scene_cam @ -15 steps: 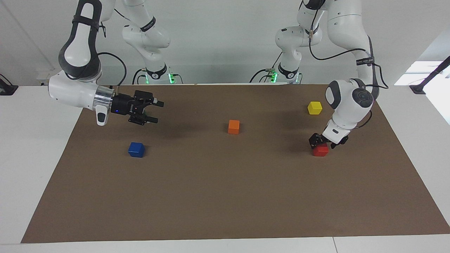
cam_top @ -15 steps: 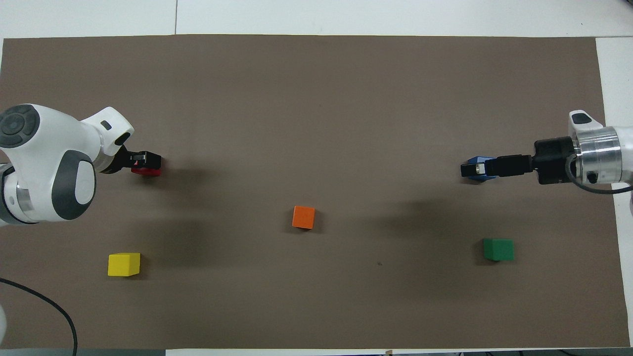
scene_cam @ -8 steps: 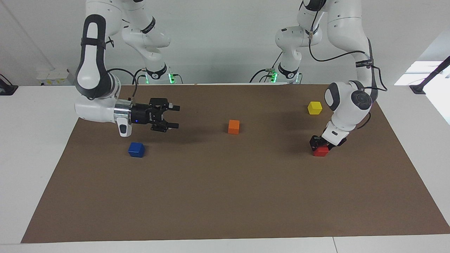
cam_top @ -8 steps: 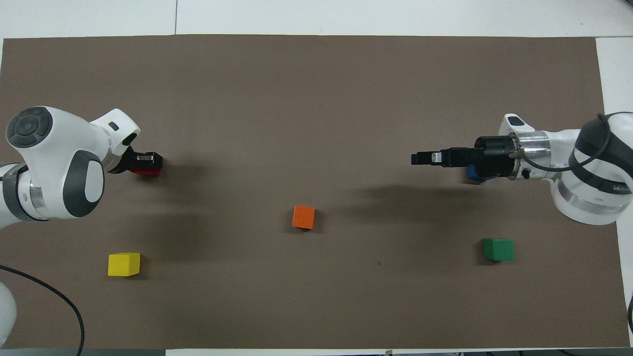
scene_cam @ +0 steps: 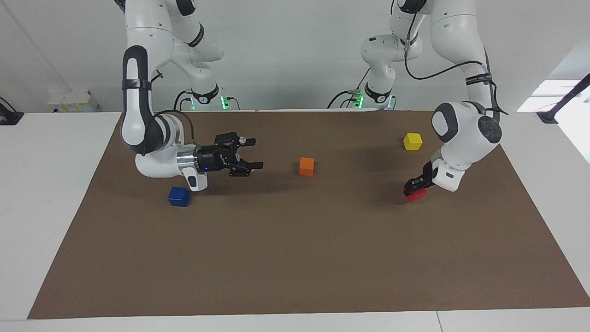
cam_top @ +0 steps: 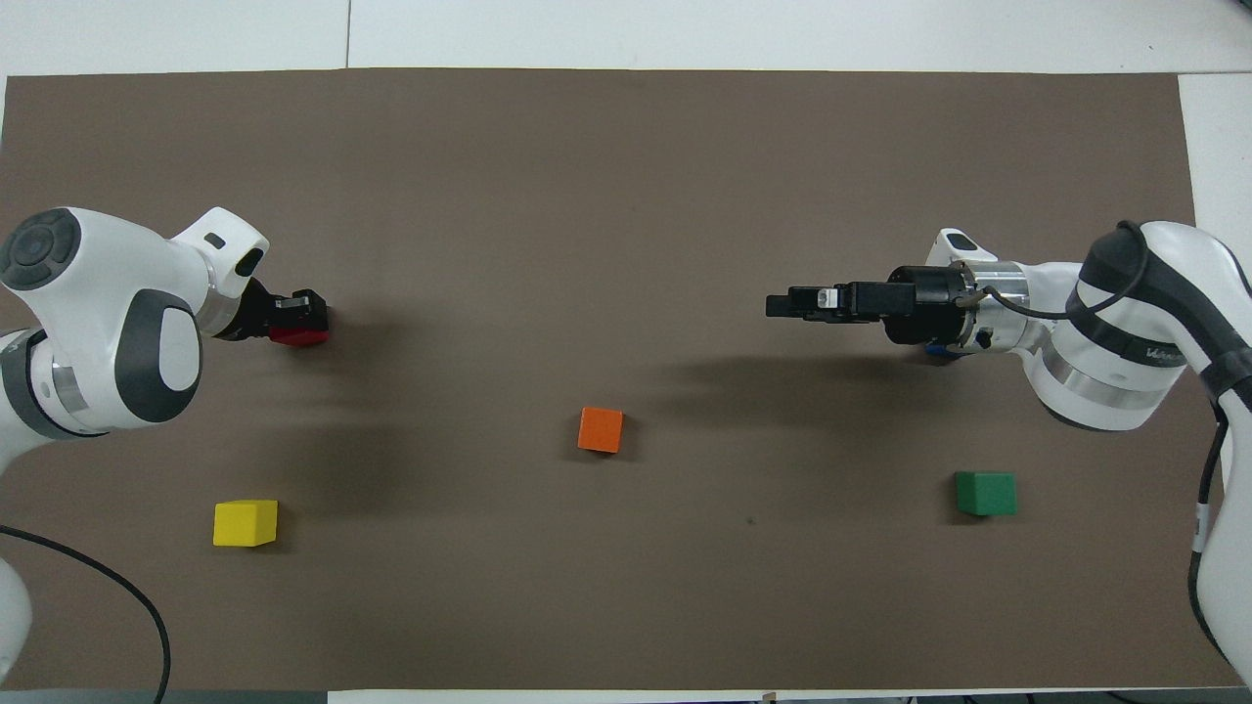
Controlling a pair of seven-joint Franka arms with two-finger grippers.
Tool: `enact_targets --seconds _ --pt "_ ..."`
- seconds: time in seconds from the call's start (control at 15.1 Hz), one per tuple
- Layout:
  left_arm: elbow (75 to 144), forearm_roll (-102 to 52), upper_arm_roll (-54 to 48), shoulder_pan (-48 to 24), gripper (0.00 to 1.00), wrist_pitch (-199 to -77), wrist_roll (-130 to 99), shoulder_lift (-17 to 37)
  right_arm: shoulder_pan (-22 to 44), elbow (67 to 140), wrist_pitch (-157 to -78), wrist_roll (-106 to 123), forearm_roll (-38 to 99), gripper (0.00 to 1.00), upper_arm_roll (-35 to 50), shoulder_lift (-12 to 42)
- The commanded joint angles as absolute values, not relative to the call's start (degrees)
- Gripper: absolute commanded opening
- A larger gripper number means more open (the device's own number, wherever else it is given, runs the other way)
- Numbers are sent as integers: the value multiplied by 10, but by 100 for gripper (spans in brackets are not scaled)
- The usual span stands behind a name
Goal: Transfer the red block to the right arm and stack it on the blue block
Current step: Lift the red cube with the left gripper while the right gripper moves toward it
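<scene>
The red block (scene_cam: 417, 195) is tilted and just off the brown mat (scene_cam: 295, 258) at the left arm's end of the table. My left gripper (scene_cam: 414, 189) is shut on it; they also show in the overhead view, the left gripper (cam_top: 299, 321) over the red block (cam_top: 299, 337). My right gripper (scene_cam: 252, 153), with a blue light on its wrist, is open and empty, held level above the mat and pointing toward the table's middle (cam_top: 782, 305). The blue block (scene_cam: 178, 196) lies on the mat below the right wrist; in the overhead view only a sliver (cam_top: 937, 350) shows.
An orange cube (scene_cam: 306, 166) lies mid-table, also in the overhead view (cam_top: 601, 429). A yellow cube (scene_cam: 412, 141) lies nearer to the robots than the red block. A green cube (cam_top: 986, 493) lies nearer to the robots than the blue block, hidden in the facing view.
My right gripper has swung from the table's edge toward the middle, past the blue block. My left gripper has closed on the red block, tilted, and raised it slightly.
</scene>
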State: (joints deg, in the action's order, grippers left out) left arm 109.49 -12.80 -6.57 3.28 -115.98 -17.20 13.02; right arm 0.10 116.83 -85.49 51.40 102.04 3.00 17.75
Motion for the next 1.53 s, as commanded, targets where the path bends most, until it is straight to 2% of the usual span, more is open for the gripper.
enact_targets --seconds 0.0,0.13,0.4,0.6,0.93,1.13,1.46 --pt "1043 -182 -64 27 0 -1022 -254 88 11 1166 -815 519 1068 100 39 191" --pt "1027 -240 -69 26 0 -952 -348 57 20 1165 -759 517 1103 100 38 221" --pt "1034 -318 -84 -9 0 -936 -557 -7 35 1165 -701 512 1124 100 40 259" --pt "1044 -418 -84 -22 0 -958 -706 -21 57 1162 -642 474 1184 100 47 293" --pt "1078 -497 -85 -62 0 -1032 -834 -34 73 1163 -614 437 1251 100 67 310" --pt "1078 -498 -86 -123 0 -1100 -947 -33 83 1163 -613 414 1262 100 69 310" --pt "1075 -498 -90 -152 0 -1147 -1024 -46 105 1160 -625 412 1285 100 69 315"
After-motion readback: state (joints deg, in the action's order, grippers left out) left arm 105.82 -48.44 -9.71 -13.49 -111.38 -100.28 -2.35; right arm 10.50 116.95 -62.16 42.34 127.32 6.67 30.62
